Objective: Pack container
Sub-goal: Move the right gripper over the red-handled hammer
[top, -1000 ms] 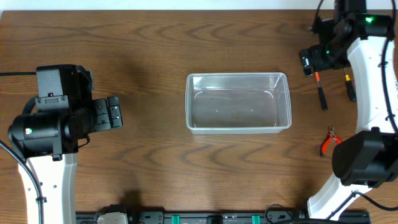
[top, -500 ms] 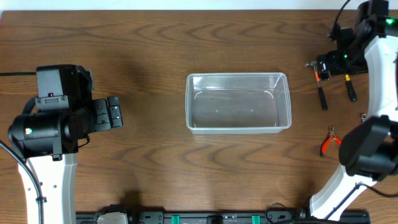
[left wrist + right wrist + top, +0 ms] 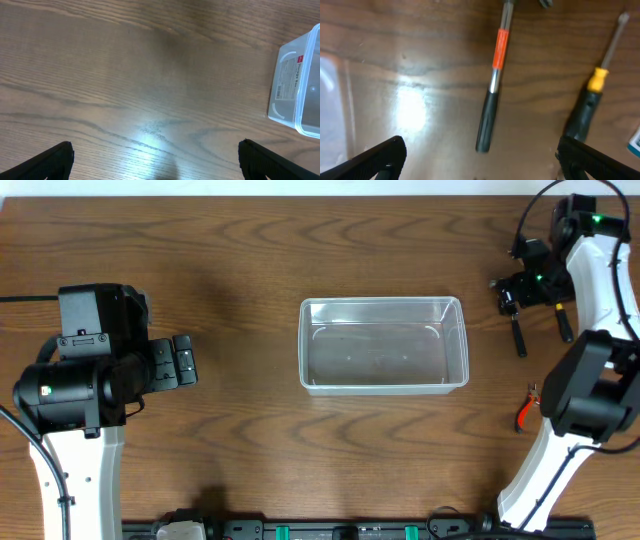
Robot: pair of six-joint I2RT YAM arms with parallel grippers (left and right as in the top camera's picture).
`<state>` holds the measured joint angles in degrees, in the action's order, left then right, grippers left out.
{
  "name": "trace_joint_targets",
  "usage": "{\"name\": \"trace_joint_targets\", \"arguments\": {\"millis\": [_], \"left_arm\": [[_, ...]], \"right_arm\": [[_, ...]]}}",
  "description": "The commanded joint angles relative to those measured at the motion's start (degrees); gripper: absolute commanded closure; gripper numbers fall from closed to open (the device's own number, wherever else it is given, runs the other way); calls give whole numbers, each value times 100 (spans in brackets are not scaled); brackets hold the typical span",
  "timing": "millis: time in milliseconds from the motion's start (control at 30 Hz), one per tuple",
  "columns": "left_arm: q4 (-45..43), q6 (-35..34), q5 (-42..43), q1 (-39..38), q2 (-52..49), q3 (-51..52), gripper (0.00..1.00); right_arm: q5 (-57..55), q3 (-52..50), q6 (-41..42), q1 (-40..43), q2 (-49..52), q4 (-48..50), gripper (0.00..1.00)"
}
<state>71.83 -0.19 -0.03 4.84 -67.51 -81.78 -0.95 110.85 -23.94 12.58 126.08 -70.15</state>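
Right wrist shows our right tool wide open; we need to centre it on the orange-banded hammer beside the container.

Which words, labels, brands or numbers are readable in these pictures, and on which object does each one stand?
No text is readable anywhere.
The white sticker on the side wall of the clear plastic container: a red mark and lines of fine print, too blurred to read.
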Motion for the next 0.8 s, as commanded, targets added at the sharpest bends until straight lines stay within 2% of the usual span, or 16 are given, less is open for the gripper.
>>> {"name": "trace_joint_targets", "arguments": {"millis": [0,767], "left_arm": [[15,-52,-44,28,-33,-20,2],[15,-55,-46,28,-33,-20,2]], "right_arm": [[-57,48,142,63,225,98,1],[146,48,378,74,555,1093,1]]}}
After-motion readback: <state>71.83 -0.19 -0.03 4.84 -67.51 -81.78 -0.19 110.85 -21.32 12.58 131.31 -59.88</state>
